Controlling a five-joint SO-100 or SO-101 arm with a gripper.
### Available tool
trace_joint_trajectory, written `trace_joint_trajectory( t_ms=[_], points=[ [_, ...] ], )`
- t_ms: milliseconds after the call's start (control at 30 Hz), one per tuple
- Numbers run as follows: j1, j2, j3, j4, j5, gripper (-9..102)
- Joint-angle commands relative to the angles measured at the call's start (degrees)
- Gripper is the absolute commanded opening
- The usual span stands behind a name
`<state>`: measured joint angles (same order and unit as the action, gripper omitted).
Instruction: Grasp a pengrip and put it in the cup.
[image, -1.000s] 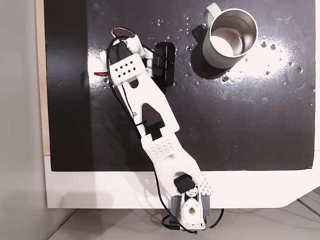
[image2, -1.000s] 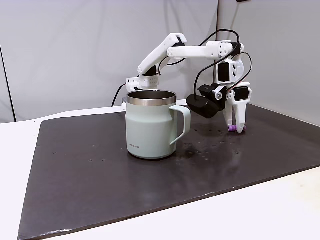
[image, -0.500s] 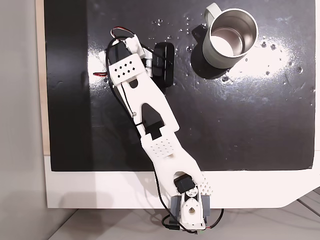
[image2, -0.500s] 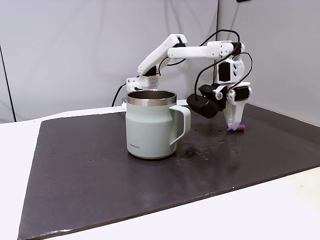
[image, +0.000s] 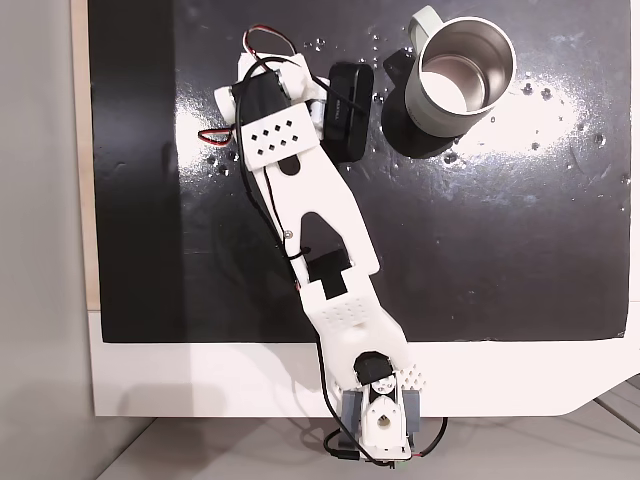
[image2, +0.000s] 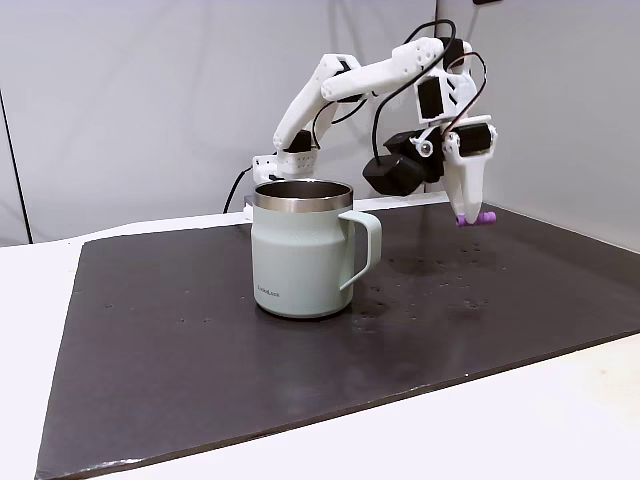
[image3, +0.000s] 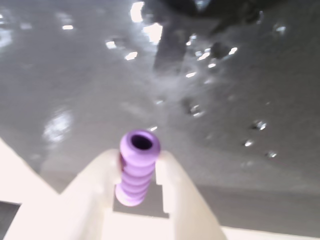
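— Where is the pengrip (image2: 477, 218) right now?

— Clamped between the two fingers of the claw (image2: 466, 214), held up in the air well clear of the dark mat (image2: 300, 370) that covers the tabletop (image2: 560, 420). In the wrist view the pengrip (image3: 136, 167) sits in the notch between the white fingers (image3: 90, 190), with its open end poking out past the tips.

— Which way does its long axis run?

— In the side-on fixed view it lies roughly level, sticking out sideways from the fingertips toward the right of that picture, while the fingers themselves point downward. So it is held crosswise, not hanging end-down.

— And the cup (image2: 300, 247)?

— Upright on the mat, mouth open to the top, handle (image2: 365, 245) turned toward the arm's side. In the side-on view it stands to the left of the claw. In the view from above, the cup (image: 462, 70) sits near the mat's far edge, toward the right corner, and the wrist end of the arm (image: 290, 130) is to its left, apart from the rim.

— So what does the next move depend on?

— I'd say on raising the claw and carrying it sideways across that gap, toward the cup, until the pengrip is over the steel opening. It looks too low to clear the rim yet, and the crosswise hold means the whole length must be inside the rim before the fingers part.
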<state>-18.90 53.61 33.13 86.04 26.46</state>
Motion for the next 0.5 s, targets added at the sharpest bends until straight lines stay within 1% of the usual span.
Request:
trace_joint_trajectory(
  t_ms=[0,167,467],
  points=[
    [2.5,7.1,-3.4,0.6,-1.5,0],
    [7.8,10.2,-7.2,4.4,-4.8,0],
    [18.9,10.8,-21.9,13.0,-13.0,0]
  ],
)
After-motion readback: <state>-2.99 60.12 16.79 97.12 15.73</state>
